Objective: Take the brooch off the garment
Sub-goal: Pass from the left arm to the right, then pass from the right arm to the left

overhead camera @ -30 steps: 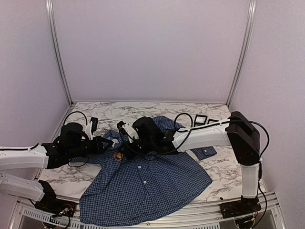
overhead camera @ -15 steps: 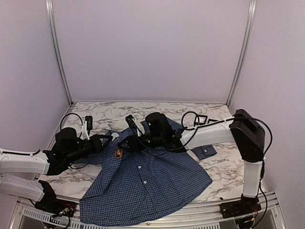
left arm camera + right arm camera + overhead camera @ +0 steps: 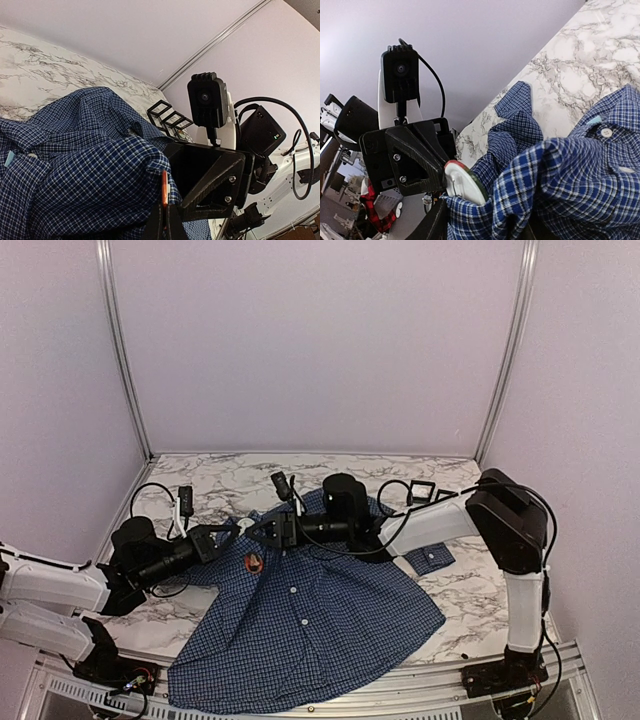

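The right fingers (image 3: 436, 222) are closing on a bunched fold of the shirt (image 3: 580, 170). The blue checked cloth fills the gap between them. Right at their tips, on the edge of that fold, sits the brooch (image 3: 463, 183). It is a small round thing. Its back looks white, with a red and green rim.

The left fingers (image 3: 159, 226) point in from the other side and face the right ones, tip to tip. Only their dark ends show. They are close together, with the thin orange edge of the brooch just above them. I cannot tell if they pinch the brooch or only touch it.

From above, the brooch looks like a white dot. It is at the spot where the two sets of fingers meet.

Past the fingers, the rest of the shirt lies spread on the bench (image 3: 190, 475). Its white buttons (image 3: 291, 591) run in a row away from the fingers toward the near edge. Well behind the right fingers, near the right arm, some little black frames (image 3: 422, 490) sit on the bench.
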You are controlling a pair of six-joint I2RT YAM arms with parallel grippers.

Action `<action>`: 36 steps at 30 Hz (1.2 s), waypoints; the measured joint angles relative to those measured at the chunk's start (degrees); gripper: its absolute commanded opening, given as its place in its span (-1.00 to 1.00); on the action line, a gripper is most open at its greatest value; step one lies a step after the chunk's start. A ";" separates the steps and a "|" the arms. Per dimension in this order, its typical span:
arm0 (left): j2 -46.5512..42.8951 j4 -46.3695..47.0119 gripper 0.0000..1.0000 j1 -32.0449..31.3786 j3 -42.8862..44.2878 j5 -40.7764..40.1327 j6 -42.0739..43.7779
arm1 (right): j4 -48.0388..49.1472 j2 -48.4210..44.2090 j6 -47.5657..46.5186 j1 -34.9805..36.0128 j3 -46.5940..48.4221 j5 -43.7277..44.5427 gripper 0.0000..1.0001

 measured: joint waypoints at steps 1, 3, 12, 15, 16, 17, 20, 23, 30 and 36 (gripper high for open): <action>0.13 0.70 -1.00 0.00 -0.24 0.07 -0.31 | 1.16 0.52 0.79 0.00 -0.07 -0.48 -0.31; 0.20 1.66 -1.00 0.00 -0.66 0.13 -0.83 | 3.13 1.16 2.14 0.00 -0.59 -1.42 -0.48; -0.22 2.60 -0.80 0.09 -1.46 -0.68 -1.33 | 8.17 1.33 5.18 -0.07 -1.22 -4.57 -1.00; -1.99 0.74 -0.58 0.07 -1.44 -0.61 -1.18 | 8.31 1.33 4.59 -0.07 -1.22 -5.11 -1.00; -2.93 -0.39 -0.55 0.07 -1.44 -0.61 -0.61 | 8.22 1.33 4.24 -0.07 -1.22 -5.27 -1.00; -4.46 -2.47 -0.53 0.07 -1.20 -0.63 0.00 | 7.78 1.33 3.67 -0.09 -1.22 -5.55 -1.00; -9.38 -10.16 -0.52 0.24 0.35 -0.57 3.21 | 6.21 1.33 1.46 -0.31 -1.22 -6.58 -1.00; -13.66 -22.10 -0.55 1.22 5.79 0.55 9.20 | 2.89 1.33 -2.16 -0.42 -1.14 -7.80 -1.00; -10.95 -47.41 -0.63 2.82 23.47 6.47 25.33 | -7.93 1.33 -13.27 -0.57 1.42 -9.31 -1.00; -1.77 -64.89 -0.69 2.82 34.10 11.76 35.52 | -15.08 1.33 -21.35 -0.59 3.98 -10.27 -1.00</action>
